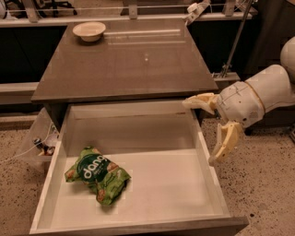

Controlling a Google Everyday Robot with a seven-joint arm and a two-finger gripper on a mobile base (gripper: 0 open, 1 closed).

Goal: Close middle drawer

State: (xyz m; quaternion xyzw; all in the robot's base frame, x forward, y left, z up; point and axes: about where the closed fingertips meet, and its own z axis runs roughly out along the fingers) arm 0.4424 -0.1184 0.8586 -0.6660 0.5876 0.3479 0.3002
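The middle drawer point(152, 184) stands pulled far out from under the cabinet top, showing off-white walls and floor and a grey-brown front panel point(138, 229) at the bottom edge. A green snack bag point(97, 174) lies on its floor at the left. My gripper point(203, 131) hangs just outside the drawer's right wall, near its back corner. Its two cream fingers are spread wide apart, one finger point(199, 102) pointing left over the wall's top and the other finger point(224, 143) pointing down. It holds nothing.
The glossy grey-brown cabinet top point(129, 60) carries a small white bowl point(89, 31) at its far left. A clear bag with small items point(39, 143) hangs at the cabinet's left side. Speckled floor point(262, 184) lies to the right. A railing point(138, 9) runs behind.
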